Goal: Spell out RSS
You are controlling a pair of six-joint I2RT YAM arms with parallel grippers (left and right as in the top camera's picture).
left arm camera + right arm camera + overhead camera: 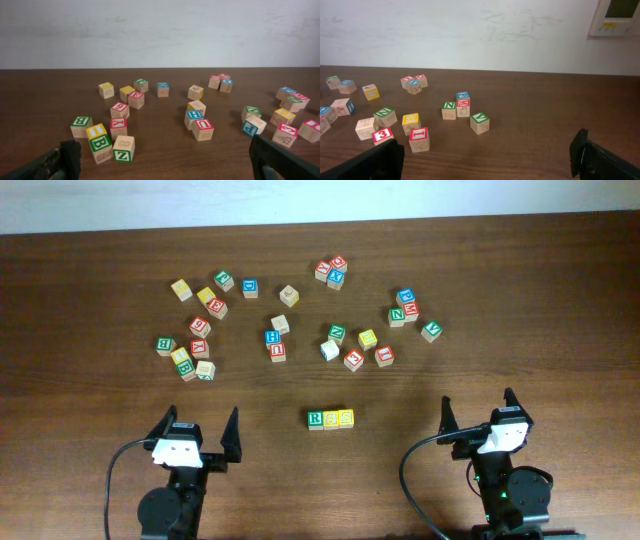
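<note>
Supporting table [560, 270]: level dark wood; a jolt from either arm would shift every cube on it.
Scattered letter cubes [281, 324]: spread over the far half, well apart from the word; a reach among them risks dragging one into it.
Left gripper [202, 418]: jaws spread wide and empty; a forward sweep could knock the row.
Right gripper [478, 402]: also agape, holding nothing; same risk.
RSS row [330, 418]: three cubes touching, between the grippers at the front; it looks finished, so any contact could skew it.
</note>
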